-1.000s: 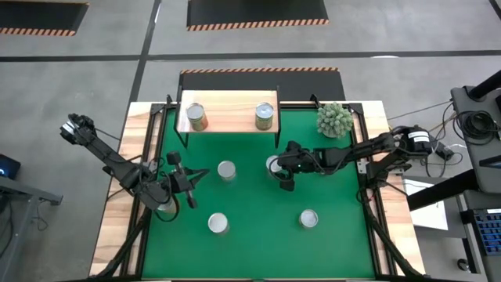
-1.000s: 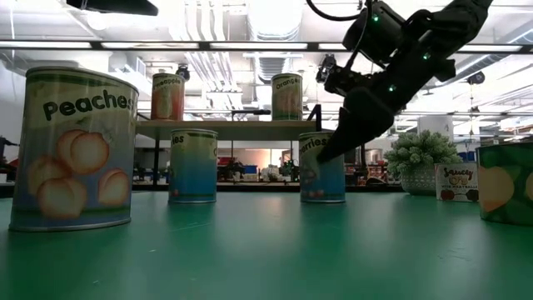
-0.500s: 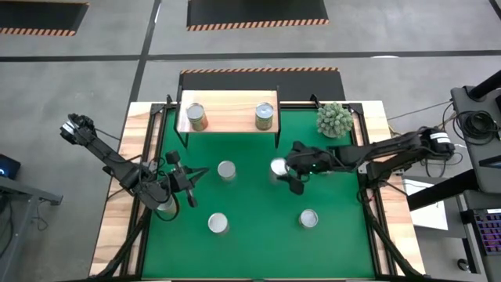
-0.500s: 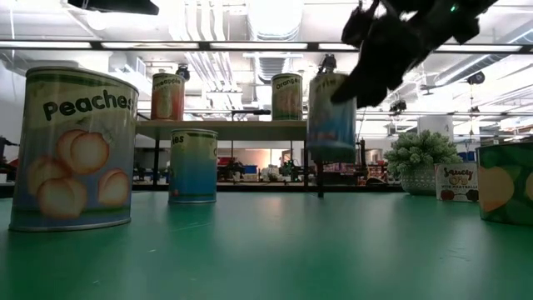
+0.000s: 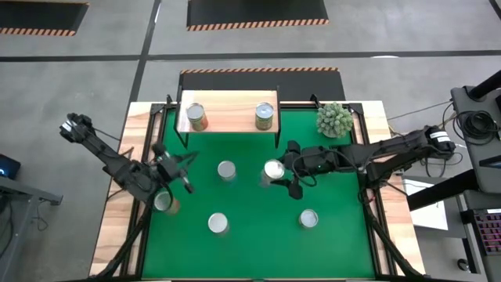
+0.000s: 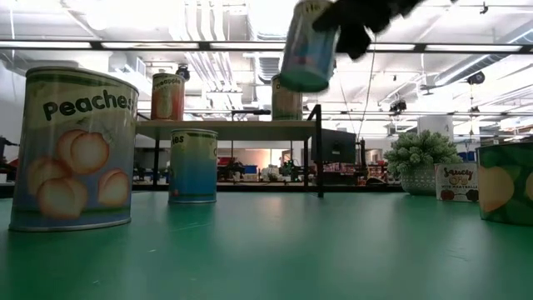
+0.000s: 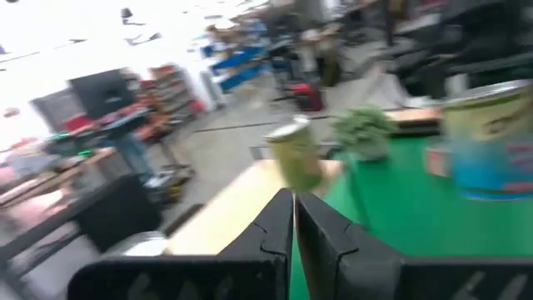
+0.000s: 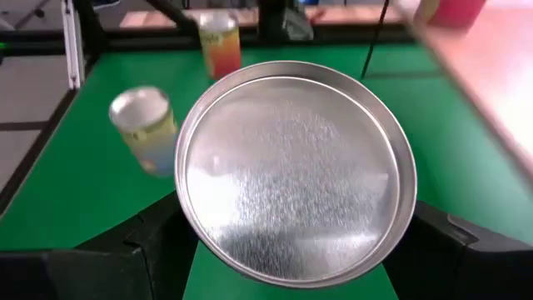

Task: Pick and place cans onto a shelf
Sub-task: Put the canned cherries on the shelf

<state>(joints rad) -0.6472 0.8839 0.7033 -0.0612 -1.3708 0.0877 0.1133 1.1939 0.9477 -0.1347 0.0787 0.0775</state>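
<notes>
My right gripper [image 5: 283,172] is shut on a blue-labelled can [image 6: 308,46], held high above the green mat; its silvery top [image 8: 296,171] fills the right wrist view. My left gripper [image 5: 186,163] is shut and empty at the mat's left, beyond a can [image 5: 163,202] standing at the mat's left edge. The light-wood shelf [image 5: 228,104] at the far edge carries two cans [image 5: 196,117] [image 5: 264,116]. Three more cans [image 5: 226,170] [image 5: 218,224] [image 5: 308,218] stand upright on the mat. My right gripper pinches the can's side wall just below its top rim [image 8: 187,225], one finger [image 8: 154,246] on each side. The fingers come from the table's right, slanting down. The can is lifted clear of the mat and tilted, its top toward the arm.
A fuzzy pale-green ball plant [image 5: 335,120] stands at the mat's far right corner. Wooden strips [image 5: 117,211] border the mat. In the low view a large peaches can [image 6: 75,150] stands near at the left and another can [image 6: 506,183] at the right edge.
My right gripper has lifted the blue-labelled can from the mat, high up and a little toward the table's left; the can has tipped from upright to tilted. My left gripper has drawn away from the can at the mat's left edge, toward the far edge.
</notes>
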